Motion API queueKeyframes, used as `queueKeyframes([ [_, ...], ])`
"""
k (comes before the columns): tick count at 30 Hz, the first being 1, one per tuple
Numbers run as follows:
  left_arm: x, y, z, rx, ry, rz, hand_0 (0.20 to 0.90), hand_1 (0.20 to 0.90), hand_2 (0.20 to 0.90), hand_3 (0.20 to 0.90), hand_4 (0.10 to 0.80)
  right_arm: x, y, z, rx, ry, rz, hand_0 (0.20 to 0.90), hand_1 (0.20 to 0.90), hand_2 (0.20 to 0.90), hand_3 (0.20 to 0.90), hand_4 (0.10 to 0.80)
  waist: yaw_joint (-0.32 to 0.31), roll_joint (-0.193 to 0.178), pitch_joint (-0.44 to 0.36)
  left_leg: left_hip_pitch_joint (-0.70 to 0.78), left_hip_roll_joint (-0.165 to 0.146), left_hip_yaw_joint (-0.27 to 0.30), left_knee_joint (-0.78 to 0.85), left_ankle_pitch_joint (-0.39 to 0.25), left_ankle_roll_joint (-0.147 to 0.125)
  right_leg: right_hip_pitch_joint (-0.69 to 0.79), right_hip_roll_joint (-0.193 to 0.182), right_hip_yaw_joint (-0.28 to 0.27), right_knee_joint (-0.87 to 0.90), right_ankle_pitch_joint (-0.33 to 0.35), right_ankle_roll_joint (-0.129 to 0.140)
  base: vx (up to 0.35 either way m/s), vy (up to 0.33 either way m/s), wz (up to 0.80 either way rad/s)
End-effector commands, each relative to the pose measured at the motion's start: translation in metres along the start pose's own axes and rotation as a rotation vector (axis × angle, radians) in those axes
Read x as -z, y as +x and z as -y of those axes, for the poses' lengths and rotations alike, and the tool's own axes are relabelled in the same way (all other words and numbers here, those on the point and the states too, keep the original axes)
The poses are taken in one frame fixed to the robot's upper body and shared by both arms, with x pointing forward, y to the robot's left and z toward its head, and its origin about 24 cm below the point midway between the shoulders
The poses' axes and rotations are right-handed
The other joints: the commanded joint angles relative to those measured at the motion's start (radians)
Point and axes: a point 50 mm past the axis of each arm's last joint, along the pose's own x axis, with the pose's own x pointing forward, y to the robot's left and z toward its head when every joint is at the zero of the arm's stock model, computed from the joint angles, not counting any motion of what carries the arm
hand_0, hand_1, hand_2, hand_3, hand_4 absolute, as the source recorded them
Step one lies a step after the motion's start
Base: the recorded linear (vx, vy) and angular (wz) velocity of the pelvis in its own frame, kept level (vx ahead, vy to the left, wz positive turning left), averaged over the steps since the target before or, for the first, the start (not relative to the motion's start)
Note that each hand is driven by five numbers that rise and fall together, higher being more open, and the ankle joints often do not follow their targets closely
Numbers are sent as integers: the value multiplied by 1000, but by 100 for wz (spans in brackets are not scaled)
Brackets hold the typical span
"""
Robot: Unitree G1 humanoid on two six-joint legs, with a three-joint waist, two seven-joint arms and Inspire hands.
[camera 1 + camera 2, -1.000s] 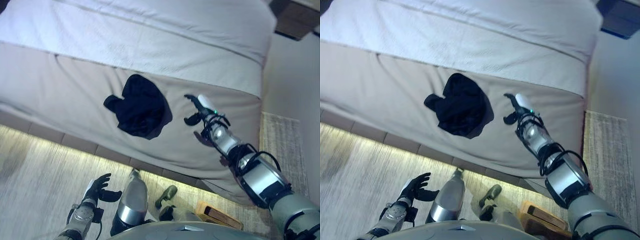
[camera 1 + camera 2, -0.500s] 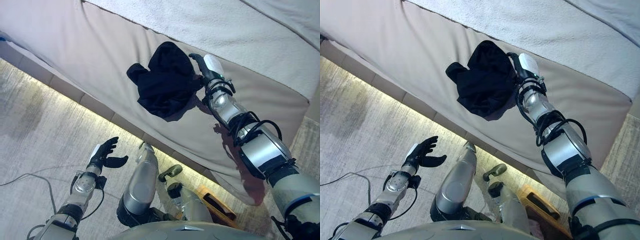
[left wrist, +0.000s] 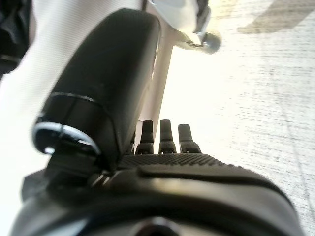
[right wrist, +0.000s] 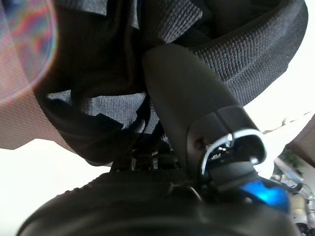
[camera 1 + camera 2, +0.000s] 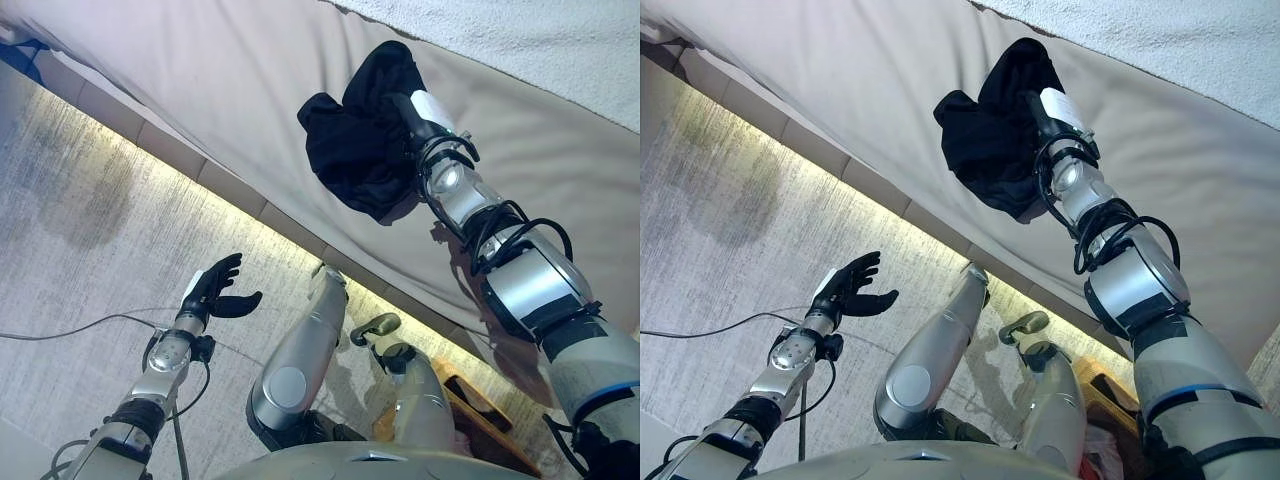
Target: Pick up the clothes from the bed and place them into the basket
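Observation:
A heap of black clothes lies on the beige bed close to its near edge. My right hand reaches in from the right and is sunk into the heap's right side. In the right wrist view the thumb lies across the dark knitted cloth, and folds are bunched between it and the fingers. My left hand hangs open over the floor at the lower left, holding nothing; its straight fingers show in the left wrist view. The basket is partly in view on the floor at the lower right.
A white textured blanket covers the bed further back. A lit strip runs along the bed's base above the pale carpet. The wooden basket stands on the floor at the lower right.
The camera has swung, shifting the whole scene. My right hand has moved from beside the black clothes into the heap, and the cloth is more bunched. The left hand stays open.

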Motion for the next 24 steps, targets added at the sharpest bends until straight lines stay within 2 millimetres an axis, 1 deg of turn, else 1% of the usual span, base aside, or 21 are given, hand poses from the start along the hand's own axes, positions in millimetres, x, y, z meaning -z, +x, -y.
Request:
queueKeyframes([
  [1, 4, -14, -10, -15, 1, 24, 900, 900, 900, 900, 800, -4, 3, 11, 33, 26, -4, 300, 300, 300, 200, 100, 14, 40, -19, -69, -43, 78, 115, -84, 95, -6, 5, 71, 45, 57, 28, -17, 3, 4],
  [5, 1, -14, -9, -19, -5, 44, 900, 900, 900, 900, 800, 4, 1, 13, 72, 39, -35, 300, 300, 300, 200, 100, 3, 38, -19, -48, -35, 78, 71, -72, 88, 18, 19, 71, -5, 75, 37, -23, -17, 7],
  [9, -3, -13, -7, -28, 0, 55, 900, 900, 900, 900, 800, 11, 1, 20, 109, 84, -67, 300, 300, 300, 200, 100, -6, 33, -19, -19, -23, 80, 26, -60, 79, 55, 29, 70, -56, 89, 41, -20, -29, -9],
  [12, -6, -11, -8, -30, 6, 61, 900, 900, 900, 900, 800, 16, 0, 24, 126, 99, -88, 300, 300, 300, 200, 100, -10, 29, -19, 1, -17, 82, 3, -54, 74, 86, 38, 66, -96, 99, 43, -22, -63, 37],
  [15, -5, -11, -6, -27, 16, 57, 900, 900, 900, 900, 800, 24, -1, 29, 145, 140, -119, 300, 300, 300, 200, 100, -15, 25, -19, 36, -7, 83, -31, -46, 67, 126, 46, 65, -136, 105, 43, -24, -60, -45],
  [18, -4, -11, -5, -30, 27, 46, 900, 900, 900, 900, 800, 30, -3, 31, 161, 181, -129, 300, 300, 300, 200, 100, -25, 14, -19, 77, 10, 89, -70, -39, 59, 168, 56, 70, -180, 109, 44, -43, -52, 20],
  [21, -3, -10, -5, -38, 44, 29, 900, 900, 900, 900, 800, 36, -6, 30, 186, 267, -132, 300, 300, 300, 200, 100, -40, -8, -19, 124, 31, 100, -110, -33, 49, 214, 70, 74, -229, 119, 45, -54, -66, -15],
  [23, 4, -11, 0, -39, 55, 3, 900, 900, 900, 900, 800, 43, -10, 27, 215, 345, -129, 300, 300, 300, 200, 100, -60, -24, -25, 182, 51, 114, -161, -26, 40, 267, 87, 88, -278, 124, 46, -30, -23, 8],
  [24, 6, -12, 1, -41, 54, -4, 900, 900, 900, 900, 800, 44, -11, 27, 213, 356, -128, 300, 300, 300, 200, 100, -66, -27, -29, 193, 54, 118, -171, -25, 39, 275, 90, 91, -287, 124, 46, -16, -5, -8],
])
